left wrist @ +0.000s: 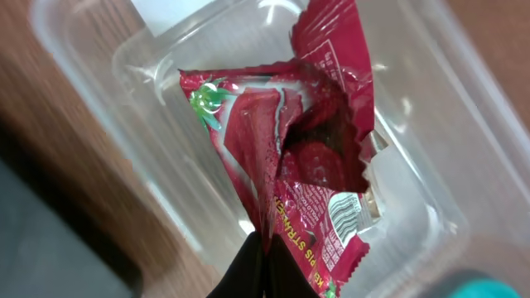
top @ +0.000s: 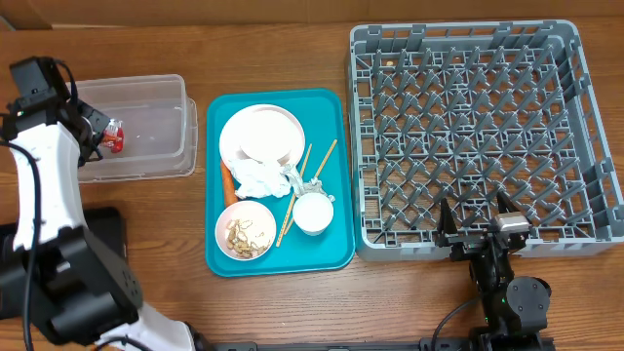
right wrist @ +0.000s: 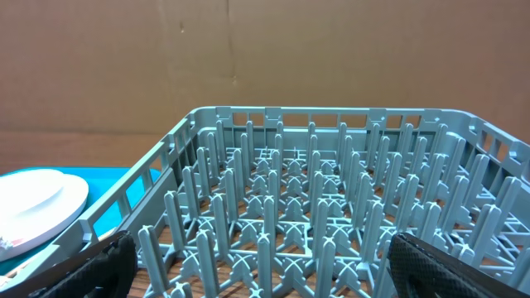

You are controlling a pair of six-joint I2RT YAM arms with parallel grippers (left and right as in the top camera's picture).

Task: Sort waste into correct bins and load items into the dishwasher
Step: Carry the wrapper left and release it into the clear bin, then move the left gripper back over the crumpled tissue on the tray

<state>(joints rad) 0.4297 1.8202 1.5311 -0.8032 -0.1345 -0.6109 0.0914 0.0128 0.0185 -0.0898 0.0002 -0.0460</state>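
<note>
My left gripper (top: 104, 133) is shut on the red wrapper (top: 116, 136) and holds it over the left end of the clear tub (top: 146, 164). In the left wrist view the fingertips (left wrist: 267, 263) pinch the wrapper's (left wrist: 306, 141) lower edge above the tub floor (left wrist: 166, 91). On the teal tray (top: 331, 252) lie the plate (top: 258, 132), tissue (top: 263, 177), carrot (top: 227, 182), bowl of scraps (top: 246, 231), cup (top: 314, 214) and chopsticks (top: 304, 187). My right gripper (top: 478, 222) is open and empty at the grey rack's (top: 356, 146) front edge.
The black tray (top: 109, 229) is partly hidden under my left arm at the front left. The right wrist view shows the rack's pegs (right wrist: 290, 190) between the open fingers (right wrist: 265, 265), with the plate (right wrist: 33, 203) and teal tray (right wrist: 108, 178) to the left.
</note>
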